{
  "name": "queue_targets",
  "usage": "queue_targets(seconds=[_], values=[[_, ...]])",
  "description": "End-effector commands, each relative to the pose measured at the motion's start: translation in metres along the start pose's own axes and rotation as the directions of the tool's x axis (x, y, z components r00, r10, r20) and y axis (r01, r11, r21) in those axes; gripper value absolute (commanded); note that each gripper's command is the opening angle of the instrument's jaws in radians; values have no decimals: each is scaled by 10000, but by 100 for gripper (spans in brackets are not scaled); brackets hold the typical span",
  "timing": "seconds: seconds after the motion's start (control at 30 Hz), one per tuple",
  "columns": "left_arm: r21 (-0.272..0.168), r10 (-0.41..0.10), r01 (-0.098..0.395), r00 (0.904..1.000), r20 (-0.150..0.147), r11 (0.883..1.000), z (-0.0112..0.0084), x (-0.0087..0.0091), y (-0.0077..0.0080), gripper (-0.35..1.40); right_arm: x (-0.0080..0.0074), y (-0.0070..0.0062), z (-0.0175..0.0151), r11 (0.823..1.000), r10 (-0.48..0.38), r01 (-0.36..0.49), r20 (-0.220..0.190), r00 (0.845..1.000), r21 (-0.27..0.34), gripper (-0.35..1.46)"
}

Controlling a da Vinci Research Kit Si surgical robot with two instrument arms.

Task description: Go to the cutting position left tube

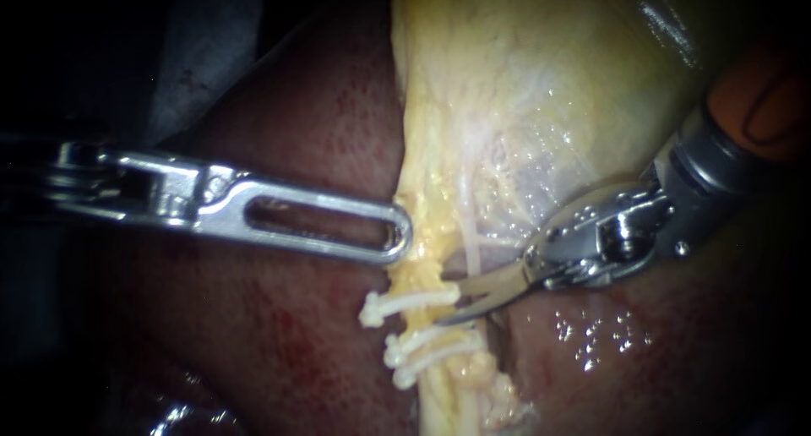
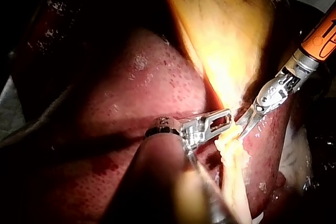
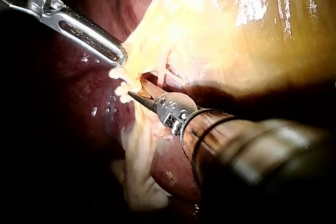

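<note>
Centrally, my right instrument (image 1: 466, 301) holds its curved jaws slightly apart and empty, beside the left tube (image 1: 438, 395) between the upper clip (image 1: 405, 303) and 2 lower clips (image 1: 431, 351). My left instrument (image 1: 404, 233) pinches the gallbladder (image 1: 524, 89) edge between closed jaws.

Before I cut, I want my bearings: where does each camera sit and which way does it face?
Endoscope: close to the gallbladder, facing the clips; left instrument and right instrument both show.
Left wrist: behind the left instrument, looking along its shaft at the clips.
Right wrist: behind the right instrument, looking along its shaft likewise.
Shared: both instruments, the clips.
</note>
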Motion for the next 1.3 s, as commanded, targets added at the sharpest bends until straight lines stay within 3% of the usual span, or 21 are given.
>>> queue_targets(seconds=[0.03,0.53,1.3], values=[[-5,-1,1,10000,0,10000,0,0,0,-35,0,0,2,10000,52,-52,-4,10000,-9,15],[-13,-5,5,10000,10,10000,2,-1,0,-35,0,1,21,9999,116,-116,28,9999,30,13],[-6,-11,11,10000,2,10000,5,-2,-1,-35,9,2,31,9998,154,-152,-248,9996,113,10]])
